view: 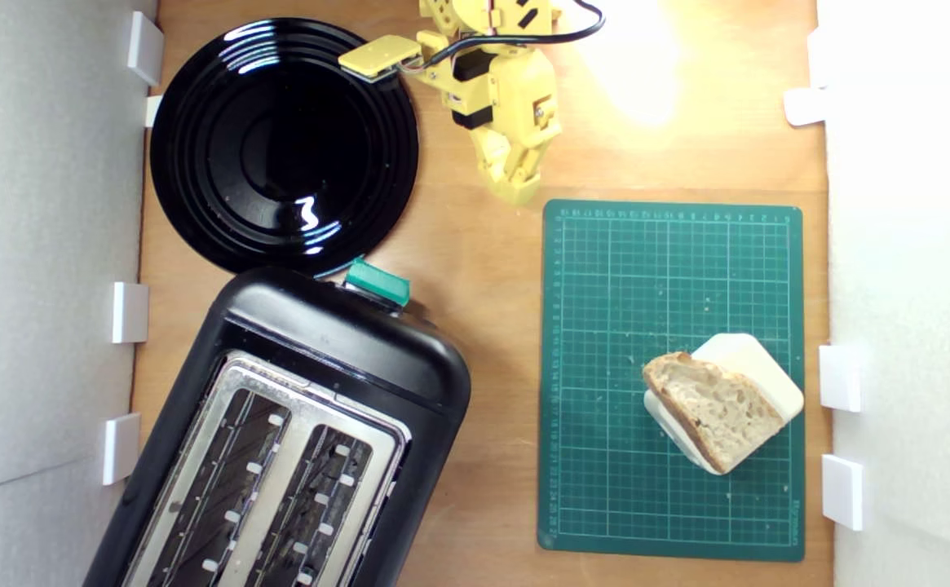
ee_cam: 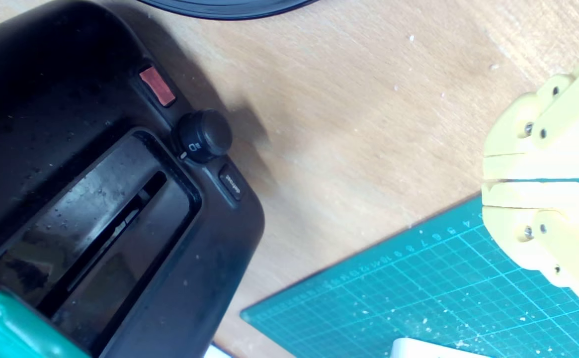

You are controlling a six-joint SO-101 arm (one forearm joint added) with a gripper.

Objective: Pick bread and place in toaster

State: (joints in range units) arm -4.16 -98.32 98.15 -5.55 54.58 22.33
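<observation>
- Where the yellow jaws (ee_cam: 488, 181) show in the wrist view, they are pressed together with only a thin seam between them, pinching nothing.
- They hang over the edge of the green cutting mat (ee_cam: 418, 298), above bare desk (ee_cam: 359, 114) and mat, touching neither as far as can be told.
- In the exterior view the yellow arm (view: 507, 106) stands beyond the mat's far edge, between the mat and the glossy black plate (view: 279, 147).
- On the mat, at the corner farthest from the arm, the bread (view: 711, 408) lies flat across a cream-white block (view: 756, 375), crumb up, well apart from the jaws.
- Off the mat, to the exterior view's left, the black toaster (view: 295, 440) sits askew on the desk, both slots empty, its teal lever (view: 377, 281) pointing toward the plate.
- A round knob (ee_cam: 204, 135) and a small red button (ee_cam: 157, 85) sit on the toaster's end.
</observation>
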